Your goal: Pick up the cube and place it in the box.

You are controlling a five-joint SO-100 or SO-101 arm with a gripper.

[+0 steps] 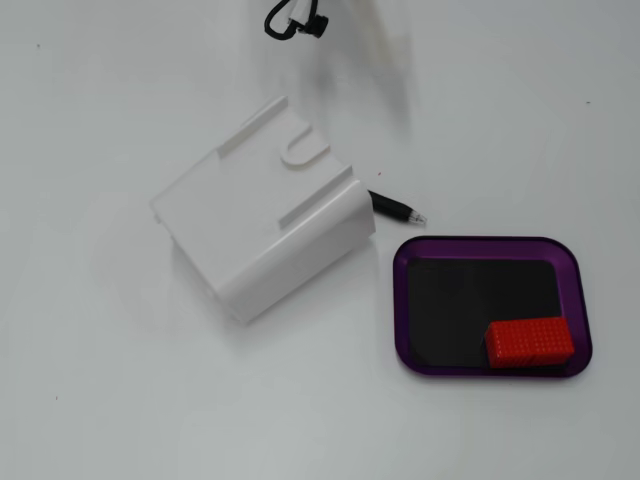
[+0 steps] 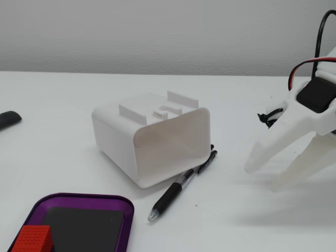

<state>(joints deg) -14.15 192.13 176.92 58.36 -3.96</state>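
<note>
The red cube (image 1: 529,341) lies inside the purple box (image 1: 404,300), in the near right corner of its black floor. In the other fixed view the cube (image 2: 32,239) sits at the left end of the box (image 2: 84,200), at the bottom edge. My white gripper (image 2: 264,176) hangs at the right of that view, well away from the box, with its jaws apart and nothing between them. In the first fixed view the gripper is only a faint blur (image 1: 390,90) near the top.
A white plastic housing (image 1: 265,220) (image 2: 152,139) stands mid-table. A black pen (image 1: 395,208) (image 2: 178,189) lies beside it, between it and the box. A black cable (image 1: 295,20) lies at the top edge. A dark object (image 2: 8,119) sits at the left edge.
</note>
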